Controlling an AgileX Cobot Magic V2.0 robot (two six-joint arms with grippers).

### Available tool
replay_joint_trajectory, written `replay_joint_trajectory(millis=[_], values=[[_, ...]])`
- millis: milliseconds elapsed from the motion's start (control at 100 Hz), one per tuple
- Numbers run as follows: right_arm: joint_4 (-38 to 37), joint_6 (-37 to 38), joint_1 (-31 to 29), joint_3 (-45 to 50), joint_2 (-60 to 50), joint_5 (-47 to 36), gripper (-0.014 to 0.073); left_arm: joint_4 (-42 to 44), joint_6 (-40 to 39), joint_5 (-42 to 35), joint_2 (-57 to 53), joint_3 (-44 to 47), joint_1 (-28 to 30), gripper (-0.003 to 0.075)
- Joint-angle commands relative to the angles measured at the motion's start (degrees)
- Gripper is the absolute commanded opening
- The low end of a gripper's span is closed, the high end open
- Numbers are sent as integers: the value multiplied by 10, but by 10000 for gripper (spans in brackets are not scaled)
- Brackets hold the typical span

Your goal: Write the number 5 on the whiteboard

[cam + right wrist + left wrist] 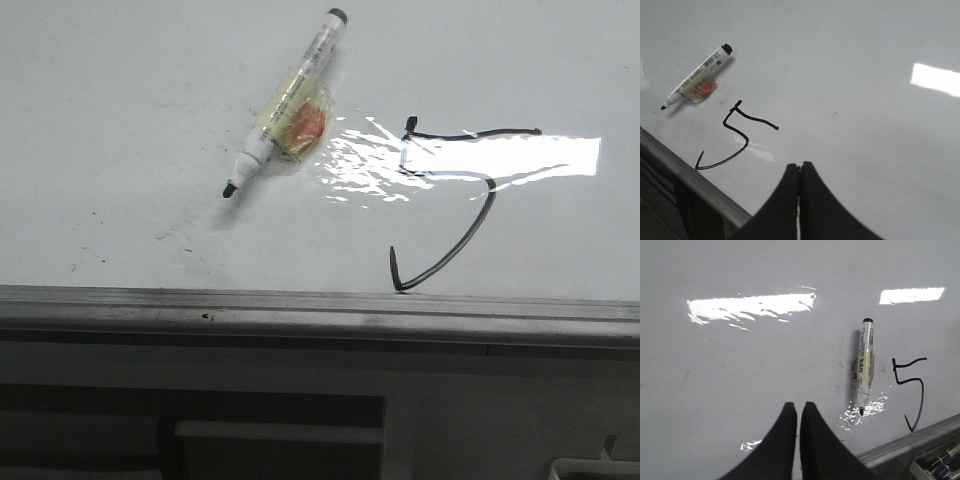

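Note:
The number 5 (452, 190) is drawn in black on the whiteboard (120, 120), its hooked tail ending near the grey frame strip (300, 305). It also shows in the left wrist view (912, 385) and the right wrist view (737, 135). An uncapped marker (285, 105) with a yellow and orange label lies flat on the board to the left of the 5, and shows in both wrist views (865, 365) (695, 85). My left gripper (798, 406) is shut and empty above bare board. My right gripper (800, 165) is shut and empty, clear of the 5. Neither gripper shows in the front view.
Bright lamp glare (500, 155) lies across the 5's upper part. Below the frame strip is a dark ledge with a tray (940, 462) holding other markers at the board's right end. Small dark specks (100, 235) dot the board's left part.

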Motion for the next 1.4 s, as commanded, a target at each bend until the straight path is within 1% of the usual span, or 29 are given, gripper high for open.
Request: replay_joint_trajectory(millis=[0,450,470,530,550,660,880,1020,1100,1290,1390], values=[[-32,0,-1,-12,7,-32,-63,-1,0,-39,4,-14,2,-20],[-32,0,-1,-12,7,-32,-63,2,0,-40,-1,-8,3,-20],[-32,0,-1,-12,7,-32,-63,9,0,-40,-4,-6,3,-20],[-32,0,-1,-12,7,-32,-63,80,0,-40,-14,3,9,-20],[-32,0,-1,-12,7,-32,-63,93,0,-40,-19,7,12,-20],[-32,0,-1,-12,7,-31,-63,107,0,-49,-60,51,58,-20],[-32,0,-1,-12,7,-31,-63,60,0,-51,-154,141,199,-20],[-32,0,-1,-12,7,-27,-63,58,0,-59,-179,185,262,-20],[-32,0,-1,-12,7,-25,-63,41,-2,-58,-179,202,281,-20],[-32,0,-1,-12,7,-21,-63,25,-2,24,-179,202,306,-20],[-32,0,-1,-12,7,-21,-63,25,-2,24,-179,202,307,-20]])
